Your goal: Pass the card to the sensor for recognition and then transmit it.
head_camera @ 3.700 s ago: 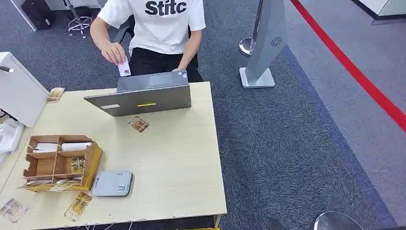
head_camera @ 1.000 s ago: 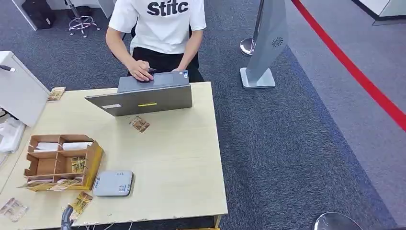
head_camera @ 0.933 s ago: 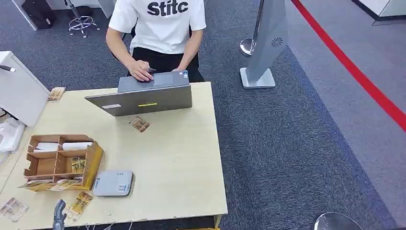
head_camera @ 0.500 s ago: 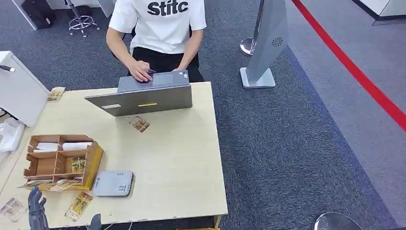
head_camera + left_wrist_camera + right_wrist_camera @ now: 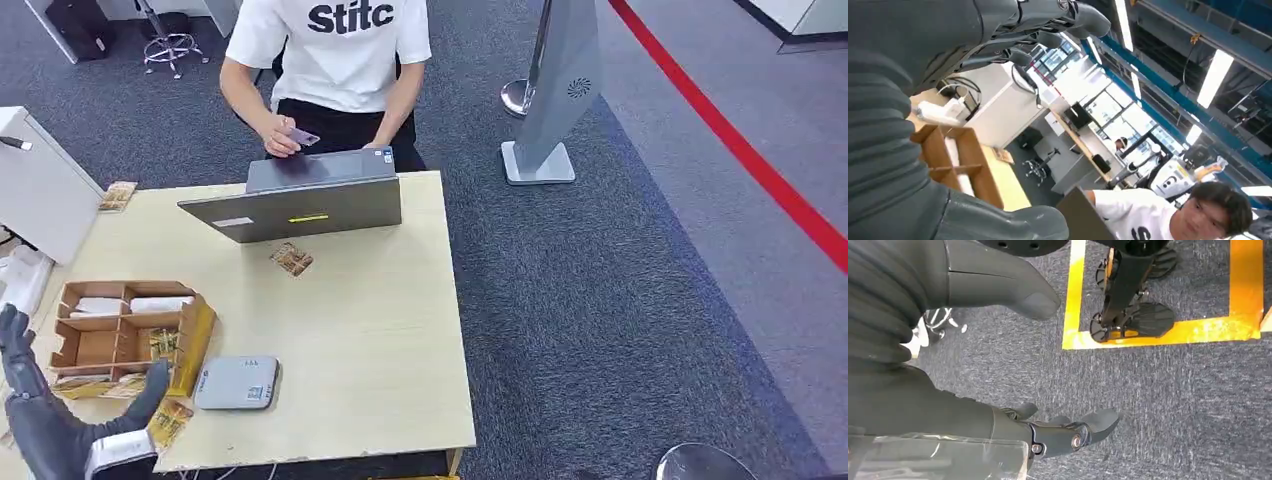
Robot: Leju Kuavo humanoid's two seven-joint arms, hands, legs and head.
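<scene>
My left hand (image 5: 60,425) is raised at the table's front left corner, fingers spread, holding nothing. Its thumb reaches over a patterned card (image 5: 172,421) lying at the front edge. The grey sensor box (image 5: 236,383) sits just right of that card. Another card (image 5: 291,259) lies in front of the laptop (image 5: 300,205), and one stands in the wooden organizer (image 5: 130,340). In the left wrist view the left hand (image 5: 913,100) is open above the organizer (image 5: 960,157). My right hand (image 5: 948,405) hangs over the carpet with fingers apart and nothing in it.
A person in a white shirt (image 5: 335,50) sits behind the laptop and holds a small card (image 5: 303,136). A white cabinet (image 5: 40,185) stands at the left, with a card (image 5: 117,195) beside it. A grey stand (image 5: 555,90) is on the carpet to the right.
My left hand has risen into the head view at the front left corner and spread its fingers. The person has lifted a card off the laptop.
</scene>
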